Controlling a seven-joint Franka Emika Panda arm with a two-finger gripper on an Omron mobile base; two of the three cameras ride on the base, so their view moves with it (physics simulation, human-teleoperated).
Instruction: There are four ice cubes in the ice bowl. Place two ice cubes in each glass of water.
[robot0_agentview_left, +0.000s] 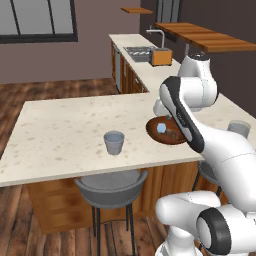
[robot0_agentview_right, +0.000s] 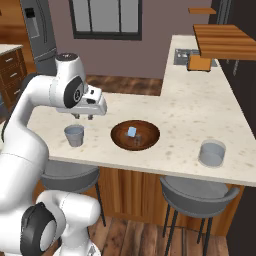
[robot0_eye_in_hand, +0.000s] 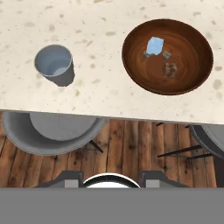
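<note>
Ice cubes (robot0_eye_in_hand: 155, 45): one clear pale cube in ice bowl (robot0_eye_in_hand: 131, 54), near worktop's front edge; small, likely slick, pinch flat sides. Gripper (robot0_agentview_right: 82, 116) above worktop's front edge, between glass (robot0_agentview_right: 74, 135) and bowl, jaw spread unreadable, apparently empty.

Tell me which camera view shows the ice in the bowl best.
The hand view: it looks straight down into the ice bowl, showing one pale ice cube and fainter ones beside it. The right base view shows the cube smaller. In the left base view the arm hides part of the bowl.
</note>
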